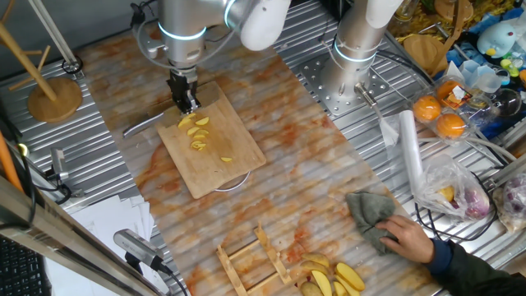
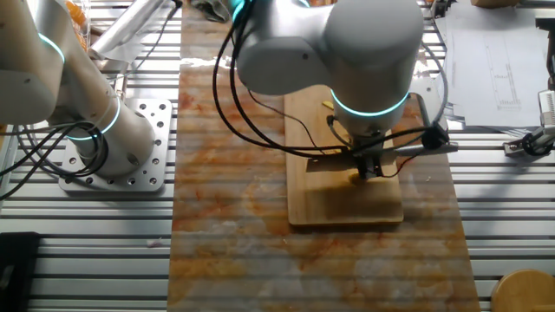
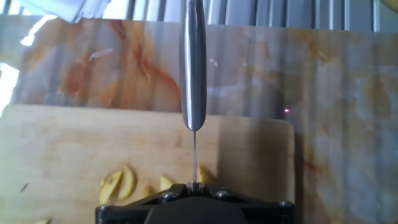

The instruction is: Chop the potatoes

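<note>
One gripper (image 1: 187, 104) hangs over the bamboo cutting board (image 1: 238, 160), jaws closed on a knife (image 3: 193, 68) held edge-down. The potatoes (image 1: 197, 131), thin yellow slices, lie on that board just beside the blade. The board rests on the marbled desk (image 1: 329, 173).

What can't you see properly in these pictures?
- Gripper: its fingers are cut off by the hand view's bottom edge and small in both fixed views, but they are shut on the knife.
- Knife edge: seen end-on in the hand view, a thin line.
- Potatoes: in the other fixed view the arm hides nearly all of them.
</note>
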{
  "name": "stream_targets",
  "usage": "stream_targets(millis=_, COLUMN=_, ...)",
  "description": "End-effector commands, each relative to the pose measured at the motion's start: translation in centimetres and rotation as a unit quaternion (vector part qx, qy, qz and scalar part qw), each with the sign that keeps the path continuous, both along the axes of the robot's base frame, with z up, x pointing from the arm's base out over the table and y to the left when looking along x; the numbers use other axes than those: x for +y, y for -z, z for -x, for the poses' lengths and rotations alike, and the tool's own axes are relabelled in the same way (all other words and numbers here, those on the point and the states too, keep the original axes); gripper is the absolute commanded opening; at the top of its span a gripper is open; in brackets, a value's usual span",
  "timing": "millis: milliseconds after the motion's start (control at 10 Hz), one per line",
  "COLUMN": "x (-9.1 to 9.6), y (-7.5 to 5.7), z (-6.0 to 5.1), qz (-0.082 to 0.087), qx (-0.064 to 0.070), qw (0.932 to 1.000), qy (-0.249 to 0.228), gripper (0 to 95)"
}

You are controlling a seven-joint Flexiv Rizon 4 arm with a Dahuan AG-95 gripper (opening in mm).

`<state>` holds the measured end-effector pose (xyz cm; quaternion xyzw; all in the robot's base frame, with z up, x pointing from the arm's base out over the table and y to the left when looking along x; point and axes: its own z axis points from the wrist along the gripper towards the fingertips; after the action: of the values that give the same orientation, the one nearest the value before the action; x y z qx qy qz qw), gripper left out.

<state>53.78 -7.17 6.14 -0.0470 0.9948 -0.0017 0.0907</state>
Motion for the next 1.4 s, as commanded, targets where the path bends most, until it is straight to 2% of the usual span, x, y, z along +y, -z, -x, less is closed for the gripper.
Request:
stream_targets(millis=100, x=-0.1, y=-0.6, z=0.3, qz=0.0, qx=0.001, qw=1.0, qy=0.004, gripper=0.0)
stream_targets(millis=800, x=-1.1, y=-0.9, z=0.3, qz=-0.001, qx=0.002, qw=1.0, qy=0.004, gripper=0.0)
stream_targets(millis=1400, x=-1.2, y=0.2, z=0.1, qz=-0.002, qx=0.001, qw=1.0, qy=-0.002, gripper=0.0)
